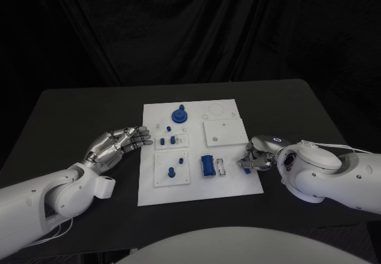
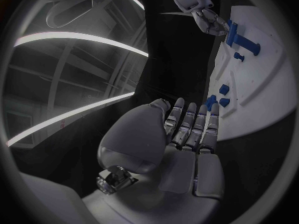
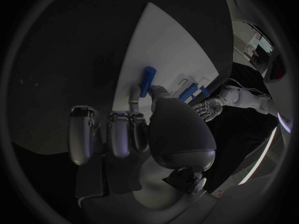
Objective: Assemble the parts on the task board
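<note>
The white task board [image 1: 199, 190] lies in the middle of the black table. On it are a round blue part [image 1: 181, 115], two small blue pegs [image 1: 168, 141], two more blue pieces [image 1: 175, 166] on a raised plate, and a long blue block [image 1: 207, 165]. My right hand [image 1: 256, 158] is at the board's right edge and pinches a short blue peg [image 1: 247, 170] [image 3: 147, 81] between thumb and a finger, low over the board. My left hand [image 1: 119, 144] [image 2: 187, 129] hovers by the board's left edge, fingers straight and apart, holding nothing.
A raised white square plate [image 1: 226, 132] sits on the board's upper right. Bare black table [image 1: 71, 121] surrounds the board on all sides. In the left wrist view the right hand [image 2: 206, 16] shows beyond the blue block [image 2: 238, 34].
</note>
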